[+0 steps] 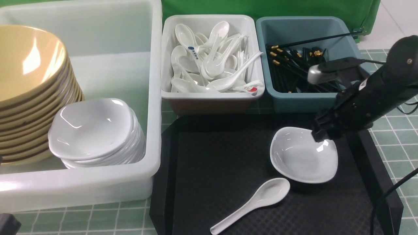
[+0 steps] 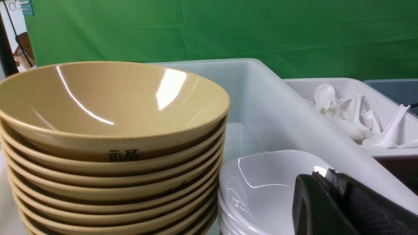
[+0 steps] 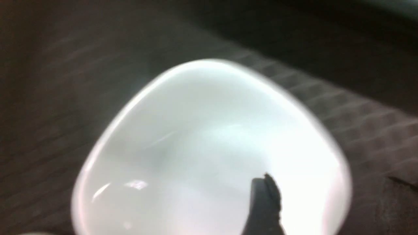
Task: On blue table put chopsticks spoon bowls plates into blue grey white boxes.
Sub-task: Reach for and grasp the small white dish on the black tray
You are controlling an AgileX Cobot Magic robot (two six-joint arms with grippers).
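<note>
A white bowl [image 1: 302,156] sits on the black tray [image 1: 212,163], with a white spoon [image 1: 253,202] lying in front of it. My right gripper [image 1: 321,136] is open at the bowl's far right rim. In the right wrist view one finger [image 3: 265,202] is inside the bowl [image 3: 202,147] and the other is outside the rim. My left gripper [image 2: 321,173] is shut and empty in front of the big white box [image 1: 153,98], away from the white bowls stacked in it. Tan bowls [image 1: 29,85] are stacked there too.
A white box of spoons [image 1: 212,57] and a blue-grey box of black chopsticks [image 1: 300,65] stand behind the tray. One chopstick [image 1: 320,38] leans across the blue-grey box's rim. A green cloth hangs behind.
</note>
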